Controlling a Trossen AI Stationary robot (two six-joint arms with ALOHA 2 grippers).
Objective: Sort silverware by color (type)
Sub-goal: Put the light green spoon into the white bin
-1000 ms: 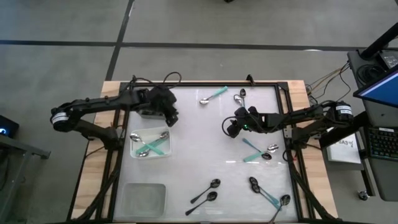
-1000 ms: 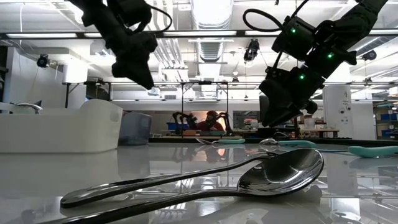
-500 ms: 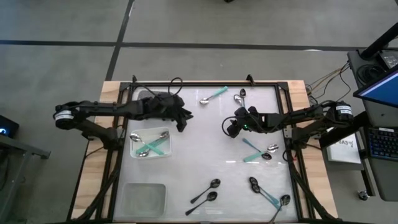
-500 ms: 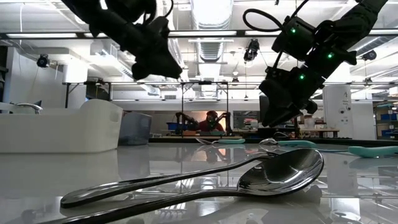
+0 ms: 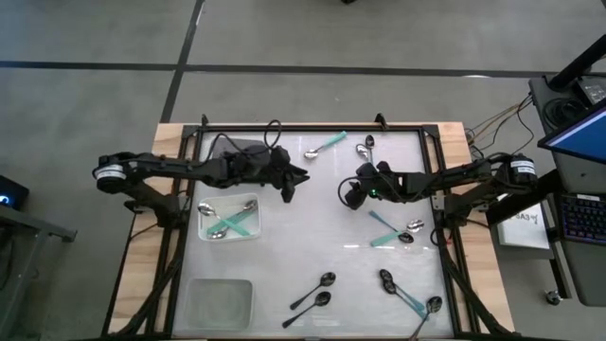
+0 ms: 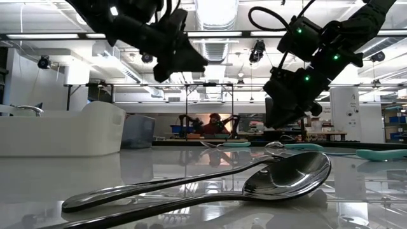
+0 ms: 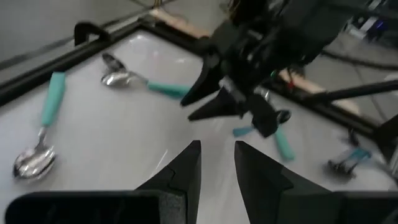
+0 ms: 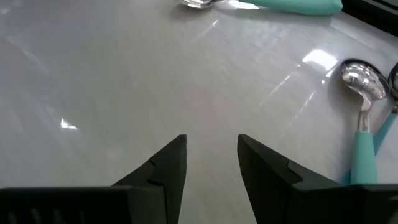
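Observation:
Spoons lie scattered on the white table: a teal-handled one point(image 5: 325, 145) at the far edge, two teal-handled ones point(image 5: 383, 228) at the right, several silver ones point(image 5: 320, 291) near the front. Three more silver-bowled, teal-handled spoons point(image 5: 230, 222) lie in the white bin point(image 5: 203, 210). My left gripper point(image 5: 295, 184) hovers open above the far middle of the table, nothing between its fingers point(image 7: 186, 167). My right gripper point(image 5: 346, 196) hangs open just to its right, slanting down over bare table point(image 8: 211, 163). In the left wrist view the right gripper point(image 7: 219, 102) shows close ahead.
A grey bin point(image 5: 227, 150) stands at the far left, partly under my left arm. A clear bin point(image 5: 220, 299) sits at the near left. A black frame point(image 5: 428, 180) borders the table. Two silver spoons point(image 6: 254, 181) lie close to the low camera.
My left gripper has swung from over the grey bin toward the table's right, closer to my right gripper, rising slightly. It has tipped up from pointing steeply down to nearly level.

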